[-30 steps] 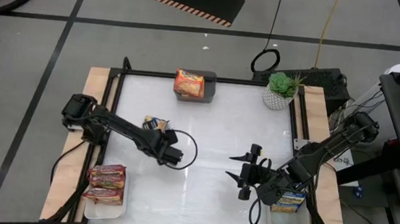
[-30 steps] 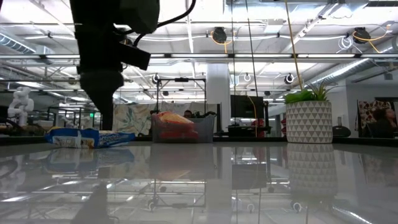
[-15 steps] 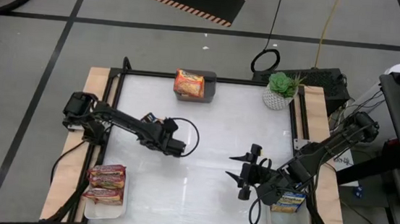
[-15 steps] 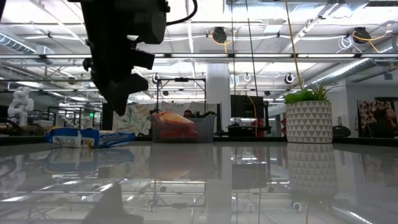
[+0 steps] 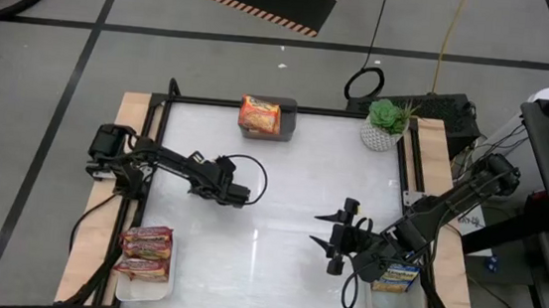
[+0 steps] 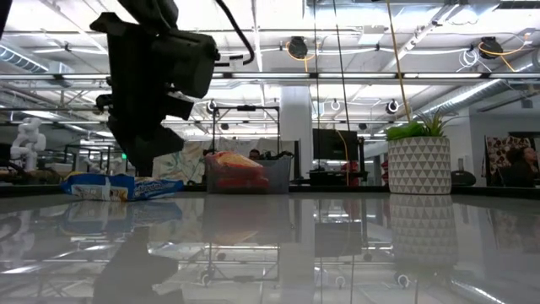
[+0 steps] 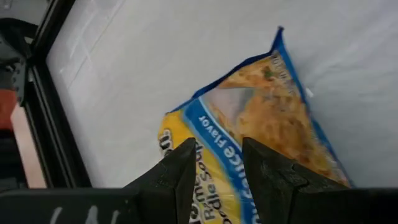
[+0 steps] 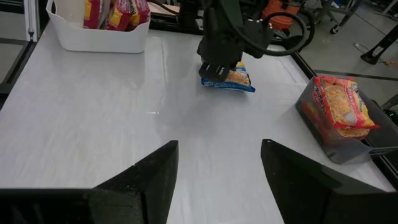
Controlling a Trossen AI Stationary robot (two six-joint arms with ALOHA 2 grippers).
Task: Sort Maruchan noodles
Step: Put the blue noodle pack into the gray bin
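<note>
The table (image 5: pixel 278 224) is carrying everything, and the grey bin (image 5: pixel 285 121) at its far edge serves as the landmark. The left arm (image 5: pixel 169 165) is reaching in from the bin's left, ending short of it. The right arm (image 5: pixel 449 204) is waiting on the bin's right, nearer the front edge. A plant pot (image 5: pixel 381 133) is standing well right of the bin. A left tray (image 8: pixel 99 34) is sitting at the front corner well left of the bin, holding red packets (image 5: pixel 145 251). A right tray (image 5: pixel 396 299) is sitting at the front corner well right of the bin, holding a blue-and-yellow packet (image 5: pixel 398 278). Orange packets (image 8: pixel 341 107) are lying in the bin.

The left gripper (image 7: pixel 217 163) is hovering over a loose blue packet (image 7: pixel 261 124), which is lying flat on the table, left of the bin and nearer the front. Its fingers are standing narrowly apart, holding nothing. The right gripper (image 8: pixel 217 163) is standing wide apart and empty.
</note>
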